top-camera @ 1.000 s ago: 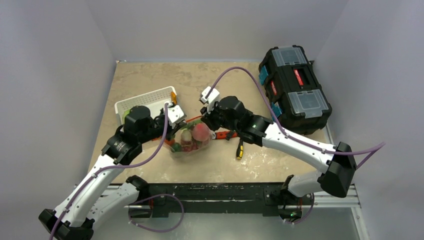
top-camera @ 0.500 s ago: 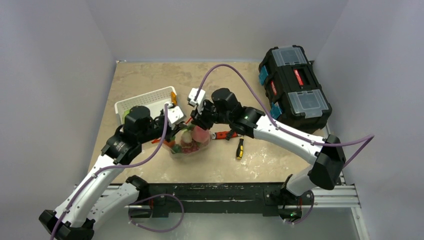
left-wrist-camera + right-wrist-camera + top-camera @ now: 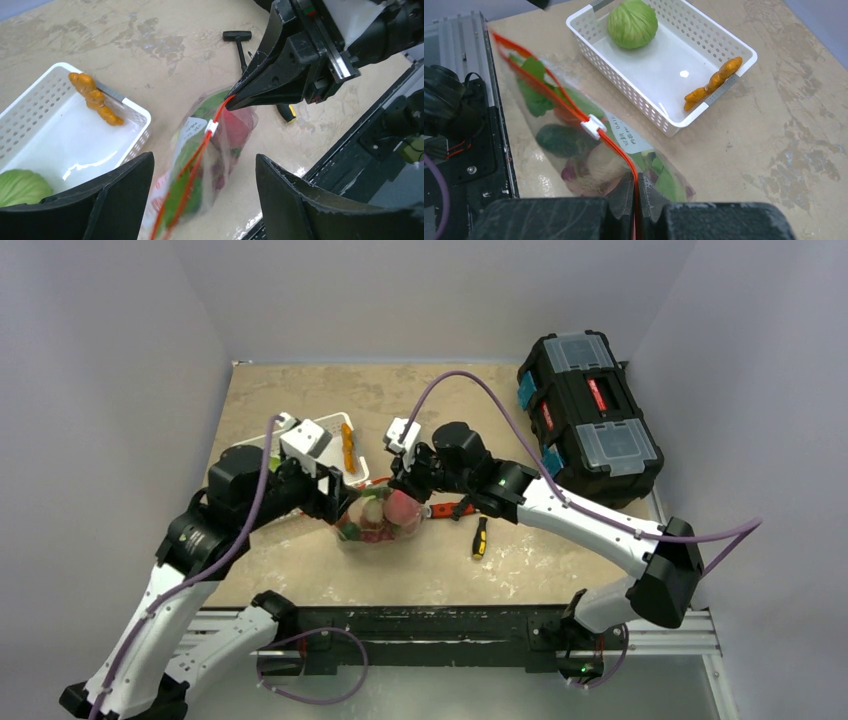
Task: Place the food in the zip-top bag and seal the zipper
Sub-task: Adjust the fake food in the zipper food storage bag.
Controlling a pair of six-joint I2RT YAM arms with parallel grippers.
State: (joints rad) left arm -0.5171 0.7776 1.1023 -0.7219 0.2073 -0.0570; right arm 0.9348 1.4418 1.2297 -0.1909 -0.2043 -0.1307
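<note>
While the right gripper (image 3: 635, 185) pinches the zipper (image 3: 610, 141) at one end of the bag (image 3: 569, 160), the left gripper (image 3: 202, 167) hangs spread wide just beside it, gripping nothing.

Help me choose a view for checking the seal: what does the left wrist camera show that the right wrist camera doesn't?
Only left wrist: the hammer, the yellow screwdriver handle, and the right gripper from outside, shut on the zipper. Only right wrist: the green cabbage in full. Both: the zip-top bag, its white slider, the white basket, the orange piece.
</note>
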